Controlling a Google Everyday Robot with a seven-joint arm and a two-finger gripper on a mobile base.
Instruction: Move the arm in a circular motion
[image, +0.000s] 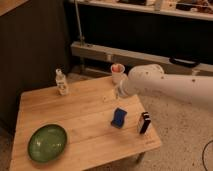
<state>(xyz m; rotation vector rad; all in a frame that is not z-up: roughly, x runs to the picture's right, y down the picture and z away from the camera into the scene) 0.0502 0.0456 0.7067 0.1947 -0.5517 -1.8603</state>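
Arm (167, 89): white, reaching in from the right over the far side of the tabletop (80, 117).
Pincer (111, 96): at the arm's left end, well above the wood; how wide, cannot tell.
Cup (117, 73): white, just behind the pincer.
Bottle (61, 82): well to its left; label not readable.
Blue block (119, 117): near, in front.
Black box (144, 122): front right.
Green plate (47, 142): far front left.

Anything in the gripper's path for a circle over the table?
Nothing touches the gripper, over the far middle of the table. The cup stands close behind the end of the arm; bottle further left, blue box and black box nearer the camera. A low, wide circle might clip the cup.
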